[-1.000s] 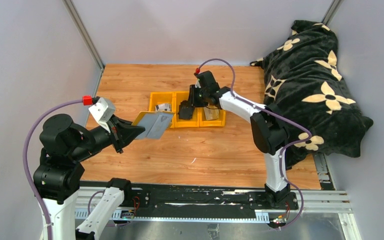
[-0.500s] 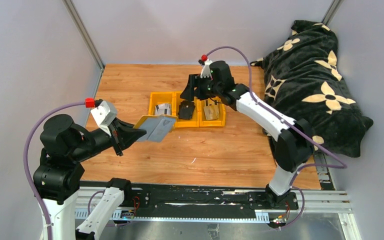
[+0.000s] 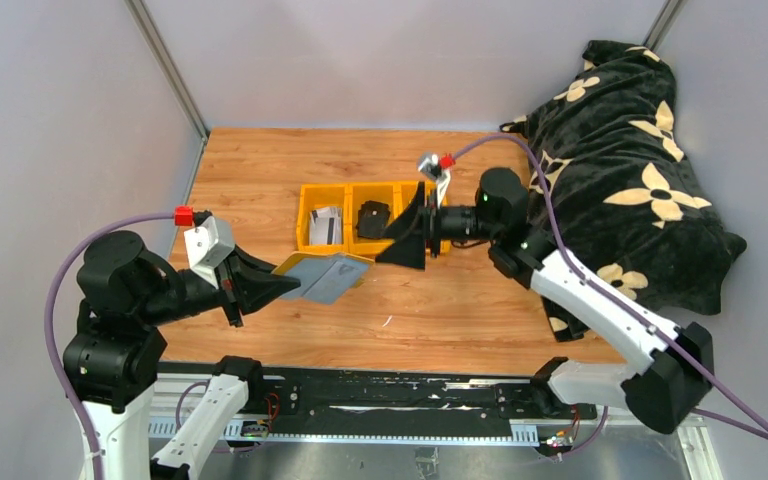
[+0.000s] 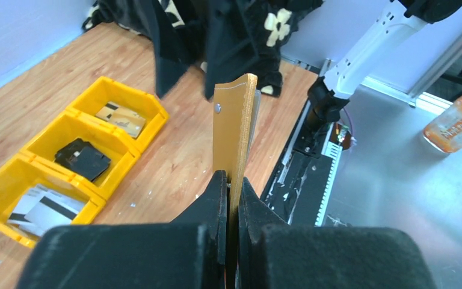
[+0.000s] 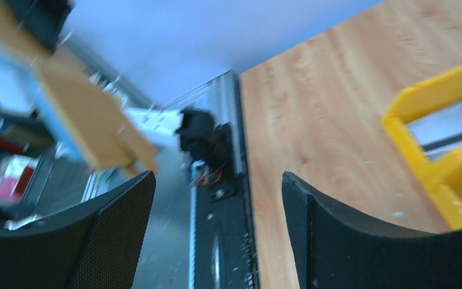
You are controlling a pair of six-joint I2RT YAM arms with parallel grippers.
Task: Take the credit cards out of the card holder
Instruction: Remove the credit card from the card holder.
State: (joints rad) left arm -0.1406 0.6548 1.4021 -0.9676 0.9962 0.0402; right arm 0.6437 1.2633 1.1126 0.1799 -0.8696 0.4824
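Note:
The mustard-yellow card holder (image 3: pixel 325 275) hangs open above the table, its grey-blue lining up. My left gripper (image 3: pixel 282 287) is shut on its edge. In the left wrist view the card holder (image 4: pixel 234 120) stands edge-on between the closed fingers of the left gripper (image 4: pixel 231 183). My right gripper (image 3: pixel 408 238) is open and empty, just right of the holder and pointing at it. The right wrist view is blurred: the holder (image 5: pixel 90 129) sits upper left, ahead of the wide-open right gripper (image 5: pixel 218 177). Pale credit cards (image 3: pixel 327 222) lie in the left bin. A tan card (image 4: pixel 120 117) lies in the far bin.
Three joined yellow bins (image 3: pixel 312 190) stand mid-table, behind both grippers. The middle one holds a black folded item (image 3: pixel 373 217). A black flowered blanket (image 3: pixel 620 160) fills the right side. An orange bottle (image 4: pixel 457 126) lies off the table on the metal frame.
My right arm swung away from the bins toward the near side, turned to face the card holder, and its gripper opened wide. My left arm shifted the holder slightly toward the near side and rightward.

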